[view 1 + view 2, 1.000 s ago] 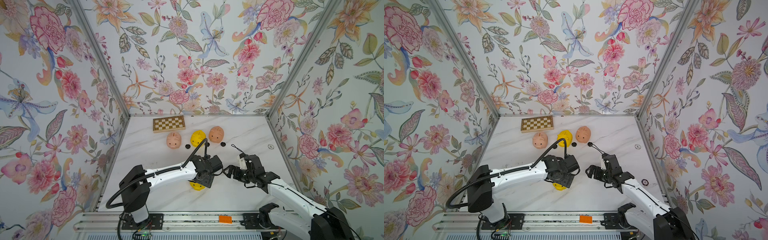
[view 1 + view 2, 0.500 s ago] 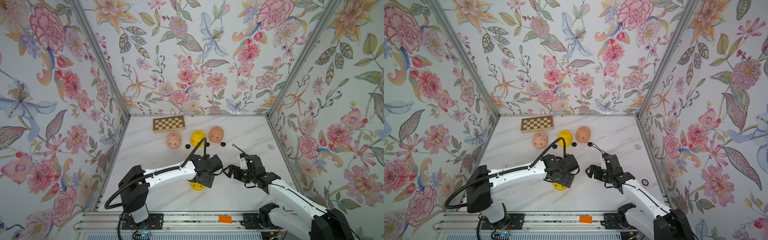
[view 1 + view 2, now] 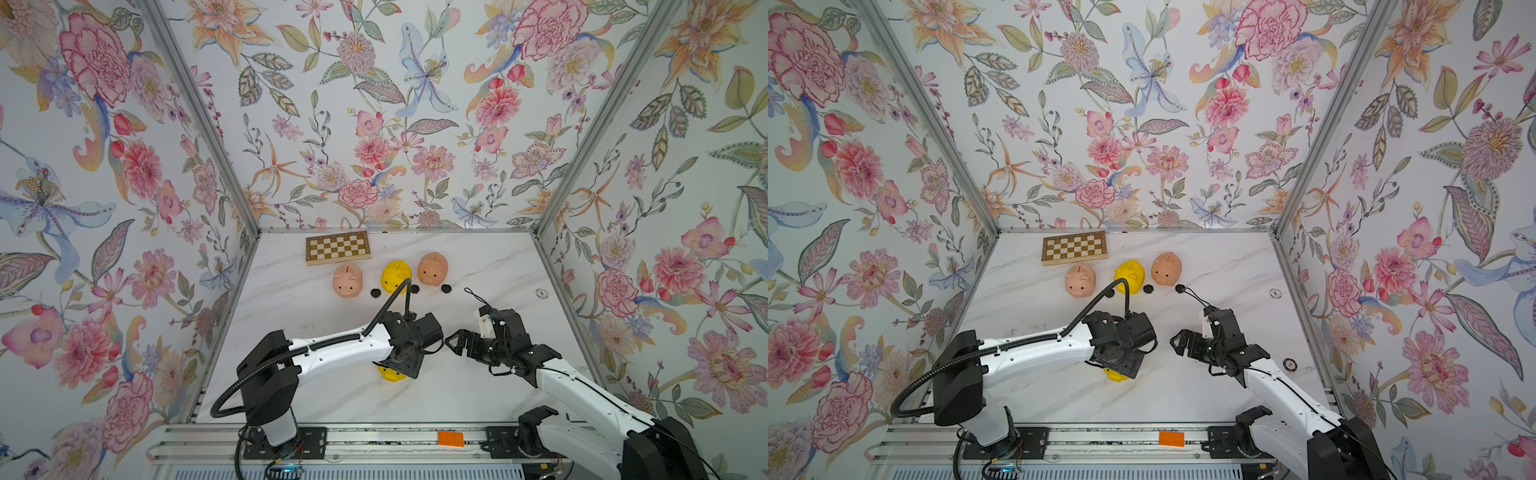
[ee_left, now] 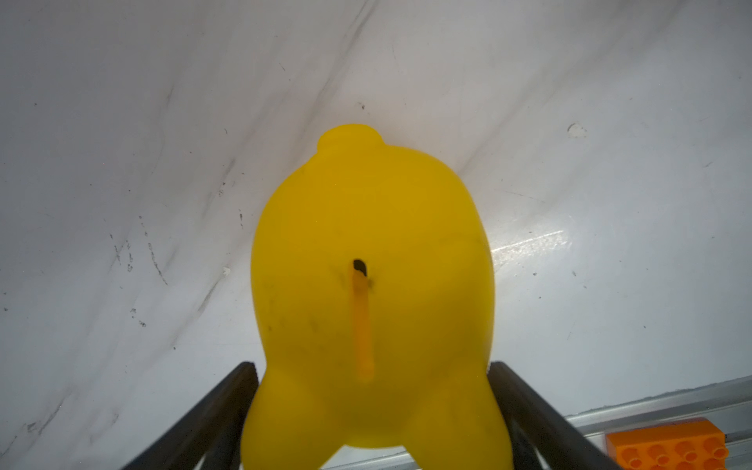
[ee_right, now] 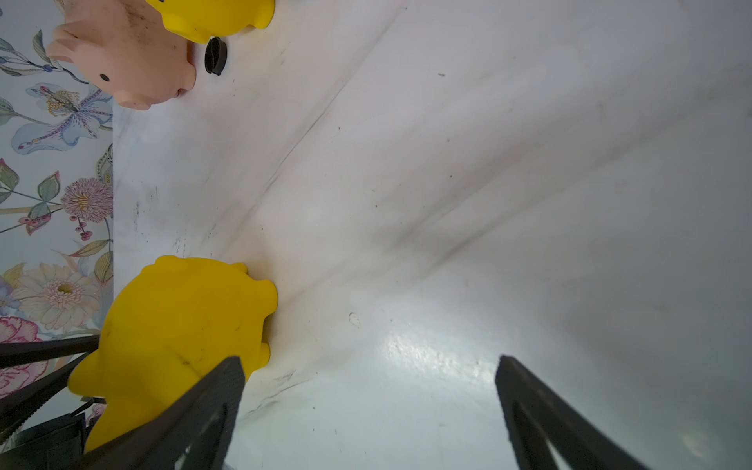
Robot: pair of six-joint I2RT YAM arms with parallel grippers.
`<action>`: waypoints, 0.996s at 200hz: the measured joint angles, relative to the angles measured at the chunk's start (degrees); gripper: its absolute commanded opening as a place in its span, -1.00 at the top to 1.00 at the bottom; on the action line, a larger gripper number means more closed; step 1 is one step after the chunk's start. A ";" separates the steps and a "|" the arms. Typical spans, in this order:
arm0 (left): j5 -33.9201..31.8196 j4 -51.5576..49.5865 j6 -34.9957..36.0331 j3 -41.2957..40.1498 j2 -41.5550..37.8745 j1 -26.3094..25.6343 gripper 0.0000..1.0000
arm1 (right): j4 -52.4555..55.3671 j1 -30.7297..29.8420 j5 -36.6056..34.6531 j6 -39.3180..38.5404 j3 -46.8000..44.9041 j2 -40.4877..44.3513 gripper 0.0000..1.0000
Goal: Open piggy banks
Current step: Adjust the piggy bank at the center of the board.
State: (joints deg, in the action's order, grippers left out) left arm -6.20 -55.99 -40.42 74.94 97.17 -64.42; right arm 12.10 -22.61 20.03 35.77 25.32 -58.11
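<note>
A yellow piggy bank [image 3: 390, 373] [image 4: 372, 285] stands on the white marble table near the front, its coin slot facing the left wrist camera. My left gripper [image 4: 373, 366] reaches down over it, and its black fingers [image 4: 240, 390] straddle both flanks, not yet pressing. In the top views the wrist hides most of this pig. My right gripper [image 3: 453, 343] [image 5: 368, 362] hangs open just right of it, with only bare table between the jaws. In the right wrist view the same pig [image 5: 179, 325] sits beside one finger. Farther back stand a pink piggy bank [image 3: 347, 280], a yellow one [image 3: 396, 276] and another pink one [image 3: 432, 269].
Three black plugs [image 3: 375, 293] [image 3: 414, 289] [image 3: 446, 288] lie loose in front of the back pigs. A checkered chessboard [image 3: 337, 247] lies by the back wall. An orange brick [image 3: 450, 438] sits on the front rail. Flowered walls close in three sides.
</note>
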 measured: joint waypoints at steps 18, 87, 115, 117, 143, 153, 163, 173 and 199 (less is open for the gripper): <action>0.22 1.77 0.15 -1.14 -0.92 0.00 -0.67 | -0.11 0.00 0.50 0.00 0.00 0.00 -0.97; 11.65 20.13 0.68 -13.81 -14.40 4.22 -0.60 | -4.66 0.00 7.10 -1.33 -1.36 6.75 -0.97; 18.95 32.41 0.20 -22.60 -19.96 9.86 -0.61 | -6.16 0.00 8.87 -1.73 -1.36 8.66 -0.97; 19.26 32.87 0.17 -22.93 -20.04 10.10 -0.61 | -6.25 0.00 8.96 -1.75 -1.36 8.68 -0.97; 23.76 40.19 -0.04 -27.56 -20.26 13.90 -0.62 | -6.47 0.00 9.64 -1.73 -1.31 8.24 -0.97; 25.40 43.04 -0.22 -29.44 -20.26 15.08 -0.61 | -6.62 0.00 9.81 -1.70 -1.22 7.69 -0.97; 27.02 45.83 -0.44 -31.45 -20.26 16.20 -0.61 | -6.93 0.00 10.01 -1.68 -1.07 6.95 -0.97; 28.17 48.22 -0.50 -33.09 -20.26 16.98 -0.62 | -7.26 0.00 10.03 -1.66 -0.90 6.34 -0.97; 30.29 51.93 -0.35 -34.99 -20.24 18.64 -0.77 | -8.26 -0.31 10.19 -1.27 -0.13 4.87 -0.97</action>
State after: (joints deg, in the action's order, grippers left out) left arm 24.10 -4.05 -40.77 39.94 76.93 -45.78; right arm 3.84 -22.92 30.22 34.50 25.19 -53.23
